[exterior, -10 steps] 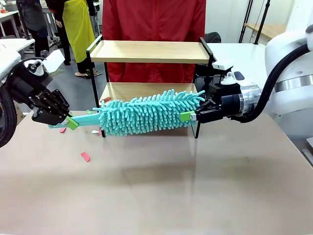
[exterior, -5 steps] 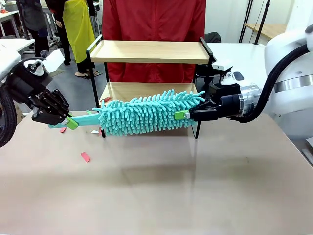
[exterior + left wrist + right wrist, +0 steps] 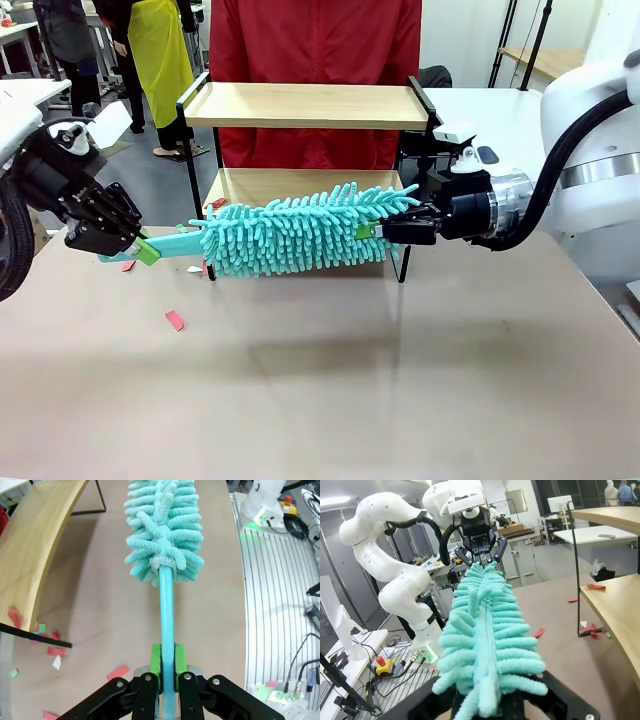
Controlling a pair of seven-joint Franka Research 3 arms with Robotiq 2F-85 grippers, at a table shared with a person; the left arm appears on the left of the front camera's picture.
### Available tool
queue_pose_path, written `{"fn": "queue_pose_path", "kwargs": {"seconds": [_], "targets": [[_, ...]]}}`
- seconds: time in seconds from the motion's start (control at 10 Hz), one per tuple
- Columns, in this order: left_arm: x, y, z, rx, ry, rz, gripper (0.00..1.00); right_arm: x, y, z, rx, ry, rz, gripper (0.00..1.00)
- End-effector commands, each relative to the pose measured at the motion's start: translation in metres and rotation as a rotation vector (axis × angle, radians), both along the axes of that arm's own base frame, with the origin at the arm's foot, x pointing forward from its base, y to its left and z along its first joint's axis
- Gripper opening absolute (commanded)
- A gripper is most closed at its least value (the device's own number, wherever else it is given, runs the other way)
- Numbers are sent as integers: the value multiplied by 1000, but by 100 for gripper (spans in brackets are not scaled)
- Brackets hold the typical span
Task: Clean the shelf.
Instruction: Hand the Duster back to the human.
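The shelf (image 3: 305, 104) stands at the table's far side, two wooden boards in a black frame. A teal fluffy duster (image 3: 290, 235) hangs level in front of its lower board. My left gripper (image 3: 145, 250) is shut on the duster's thin handle (image 3: 167, 625), green pads (image 3: 155, 662) pressed on both sides. From the right, my right gripper (image 3: 368, 232) is shut on the duster's fluffy tip. In the right wrist view the duster head (image 3: 487, 630) covers my fingers, with the left gripper (image 3: 480, 560) at its far end. The lower board (image 3: 615, 605) lies beside it.
Red, green and white paper scraps (image 3: 50, 645) lie on the table under the shelf's left end. One red scrap (image 3: 175, 320) sits on the brown tabletop (image 3: 330, 390). A person in a red top (image 3: 315, 40) stands behind the shelf.
My right gripper's jaws have closed on the duster's tip and pushed slightly further into the fluff. The left gripper and the duster have stayed in place.
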State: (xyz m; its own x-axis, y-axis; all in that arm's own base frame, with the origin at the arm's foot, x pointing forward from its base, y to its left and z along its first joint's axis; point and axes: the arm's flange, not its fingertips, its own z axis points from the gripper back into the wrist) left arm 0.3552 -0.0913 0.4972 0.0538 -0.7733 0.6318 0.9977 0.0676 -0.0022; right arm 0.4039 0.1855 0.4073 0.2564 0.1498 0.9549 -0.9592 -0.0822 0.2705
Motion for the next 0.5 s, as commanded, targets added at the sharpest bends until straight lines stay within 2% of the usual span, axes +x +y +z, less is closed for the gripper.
{"fn": "queue_pose_path", "kwargs": {"seconds": [0.0,0.2,0.3,0.4], "targets": [[-3,-1,1,-17,0,-2,13,3,10,1,6,-28,2,0],[-3,-1,1,-17,0,-2,13,3,11,1,7,-39,1,0],[-3,-1,1,-17,0,-2,13,7,11,2,36,40,-38,0],[0,0,0,0,1,0,70,1,0,1,-1,-6,-1,0]]}}
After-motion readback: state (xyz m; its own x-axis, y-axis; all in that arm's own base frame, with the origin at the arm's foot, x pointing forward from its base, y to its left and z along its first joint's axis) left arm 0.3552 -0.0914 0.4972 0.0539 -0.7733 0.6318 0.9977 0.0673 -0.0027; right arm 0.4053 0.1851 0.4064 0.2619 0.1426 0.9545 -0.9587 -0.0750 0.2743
